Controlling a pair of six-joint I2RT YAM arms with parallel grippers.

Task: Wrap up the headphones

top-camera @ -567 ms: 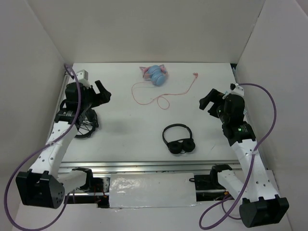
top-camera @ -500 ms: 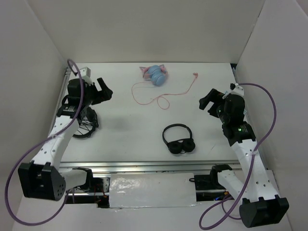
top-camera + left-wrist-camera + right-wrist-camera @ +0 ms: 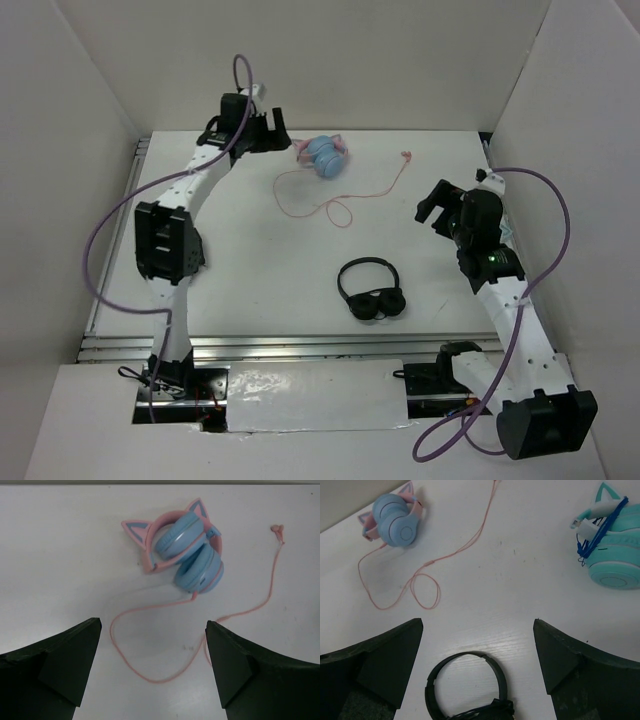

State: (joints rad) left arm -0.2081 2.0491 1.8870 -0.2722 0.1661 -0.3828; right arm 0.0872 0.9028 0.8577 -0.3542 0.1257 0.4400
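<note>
**Both grippers spread, headphones untouched**

The small headphones [image 3: 324,155], with light-blue round cups and a pink cat-eared headband, lie at the far middle of the white table [image 3: 250,270]. Their thin pink cable [image 3: 270,582] trails loose. The left gripper [image 3: 272,130] hovers just left of them, fingers spread and empty. The right gripper [image 3: 432,208], likewise spread and empty, hangs far-right of the black plastic headphones [image 3: 372,290].

White tabletop [image 3: 260,270] fills centre frame, matte, with a few faint specks in the wrist views. Three plain white panels box it in: back panel [image 3: 300,60] across the top, left panel [image 3: 50,180] and right panel [image 3: 580,120] slanting in at the sides. Aluminium rail [image 3: 300,347] runs along the table's near edge, lower frame. Shiny silver sheet [image 3: 315,395] just below it, bottom centre. Light even, diffuse, shadows soft.
</note>
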